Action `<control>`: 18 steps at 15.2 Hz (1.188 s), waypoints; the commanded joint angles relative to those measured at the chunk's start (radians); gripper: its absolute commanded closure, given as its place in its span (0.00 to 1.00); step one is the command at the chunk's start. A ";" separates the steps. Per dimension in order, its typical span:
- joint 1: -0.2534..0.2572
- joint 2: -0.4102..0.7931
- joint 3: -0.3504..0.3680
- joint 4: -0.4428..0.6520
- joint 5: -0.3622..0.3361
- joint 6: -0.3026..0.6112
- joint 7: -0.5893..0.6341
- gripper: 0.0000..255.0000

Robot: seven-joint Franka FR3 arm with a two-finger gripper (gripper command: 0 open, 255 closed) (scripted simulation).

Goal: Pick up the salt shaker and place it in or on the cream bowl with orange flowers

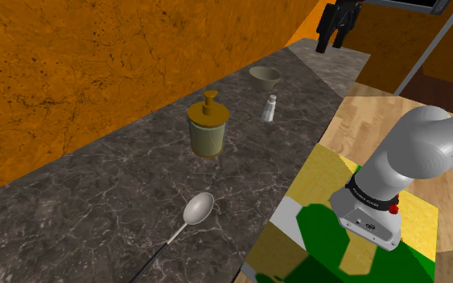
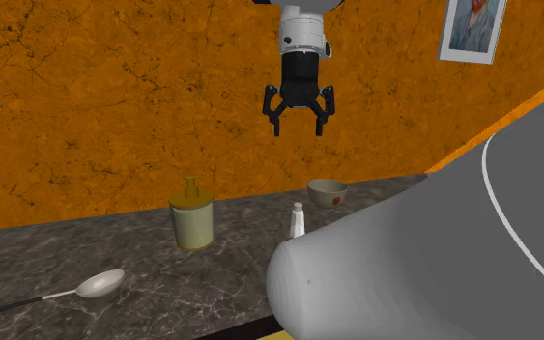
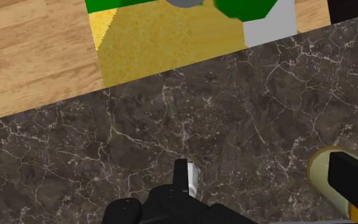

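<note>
A small white salt shaker [image 1: 269, 108] with a grey cap stands upright on the dark marble counter [image 1: 96, 217]. Just behind it sits the cream bowl [image 1: 265, 78], which carries an orange-red mark on its side [image 2: 327, 192]. My black gripper [image 2: 299, 121] hangs high above the counter, roughly over the shaker [image 2: 299, 221], open with nothing between its fingers. In the shoulder view the gripper [image 1: 335, 28] is at the top, well above the bowl. The wrist view looks down on the shaker [image 3: 191, 180], partly hidden behind the hand.
An olive canister [image 1: 207, 127] with a knobbed lid stands on the counter towards the shoulder view's left of the shaker. A metal spoon [image 1: 196, 211] lies nearer the front. An orange wall [image 1: 96, 64] backs the counter. A framed picture [image 2: 474, 29] hangs on it.
</note>
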 commanded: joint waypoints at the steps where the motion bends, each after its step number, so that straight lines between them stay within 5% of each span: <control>1: 0.000 0.000 0.000 0.000 0.000 0.000 0.000 0.00; 18: -0.047 0.533 -0.078 -0.009 0.019 0.418 0.009 0.00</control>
